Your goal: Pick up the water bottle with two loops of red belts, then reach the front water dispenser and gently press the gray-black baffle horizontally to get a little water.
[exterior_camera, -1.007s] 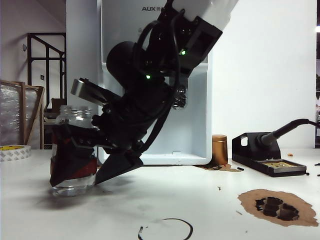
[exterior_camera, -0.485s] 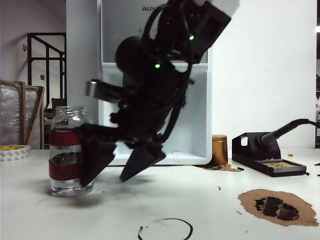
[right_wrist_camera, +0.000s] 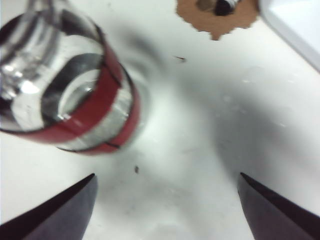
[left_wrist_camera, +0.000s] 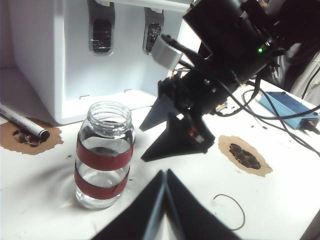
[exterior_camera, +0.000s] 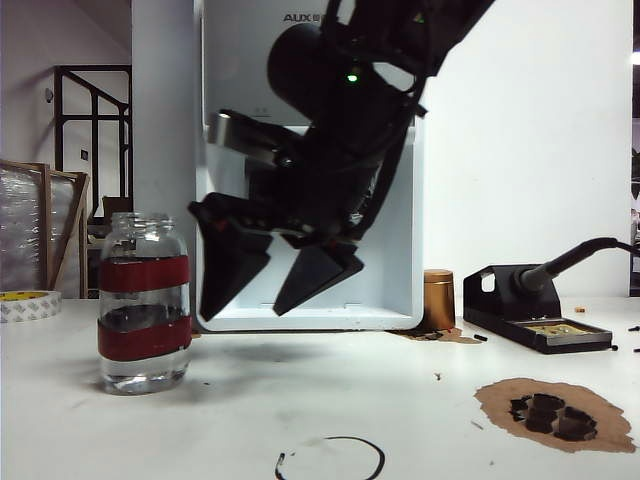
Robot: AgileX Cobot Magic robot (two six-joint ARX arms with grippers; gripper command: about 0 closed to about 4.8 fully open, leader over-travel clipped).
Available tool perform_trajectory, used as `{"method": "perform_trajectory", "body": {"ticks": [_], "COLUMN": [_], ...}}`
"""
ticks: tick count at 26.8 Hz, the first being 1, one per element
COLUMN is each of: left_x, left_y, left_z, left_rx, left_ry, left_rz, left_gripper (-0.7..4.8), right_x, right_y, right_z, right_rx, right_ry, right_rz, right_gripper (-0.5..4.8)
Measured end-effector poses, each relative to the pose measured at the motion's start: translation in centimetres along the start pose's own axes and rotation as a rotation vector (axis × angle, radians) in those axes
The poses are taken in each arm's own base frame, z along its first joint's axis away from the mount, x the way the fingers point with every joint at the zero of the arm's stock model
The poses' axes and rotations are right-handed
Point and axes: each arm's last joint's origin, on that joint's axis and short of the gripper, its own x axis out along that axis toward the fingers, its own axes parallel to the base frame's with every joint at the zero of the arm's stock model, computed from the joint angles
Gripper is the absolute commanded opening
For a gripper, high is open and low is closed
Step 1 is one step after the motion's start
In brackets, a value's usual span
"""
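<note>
The water bottle [exterior_camera: 144, 315] [left_wrist_camera: 104, 155] [right_wrist_camera: 70, 95] is a clear jar with two red bands, upright on the white table with a little water at its bottom. My right gripper [exterior_camera: 243, 312] [left_wrist_camera: 143, 145] [right_wrist_camera: 167, 175] hangs open above the table just right of the bottle, apart from it, with nothing between its fingers. The white water dispenser [exterior_camera: 240, 60] [left_wrist_camera: 45, 60] stands behind. Its gray-black baffle [left_wrist_camera: 101, 34] shows in the left wrist view; the right arm hides it in the exterior view. My left gripper [left_wrist_camera: 165, 172] is shut and empty, near the table's front.
A soldering-iron stand [exterior_camera: 535, 315] and a gold cylinder [exterior_camera: 439, 298] sit to the dispenser's right. A brown patch with black bits [exterior_camera: 555, 412] lies front right, a wire loop [exterior_camera: 332, 458] at the front. A tape roll [exterior_camera: 28, 303] lies far left, a marker [left_wrist_camera: 22, 122] near the dispenser.
My right gripper has pulled off the bottle, moving right and upward with its jaws open. The bottle stays standing on the table. The left arm has not moved.
</note>
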Motion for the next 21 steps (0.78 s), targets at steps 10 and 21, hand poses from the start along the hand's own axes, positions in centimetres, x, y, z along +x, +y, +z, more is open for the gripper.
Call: {"method": "perform_trajectory", "body": {"ticks": [10, 21], "left_x": [0.0, 0.0], "left_y": [0.0, 0.0], "left_z": [0.0, 0.0], "left_rx": [0.000, 0.000], "left_ry": [0.000, 0.000], "left_rz": [0.000, 0.000], "left_gripper": [-0.04, -0.04], "right_x": [-1.5, -10.5], "right_y": [0.2, -1.6], "right_z": [-2.9, -1.0], "right_rx": [-0.006, 0.019], "right_ry": [0.057, -0.213], "right_rz": [-0.003, -0.175], "right_gripper": [4.49, 2.17]}}
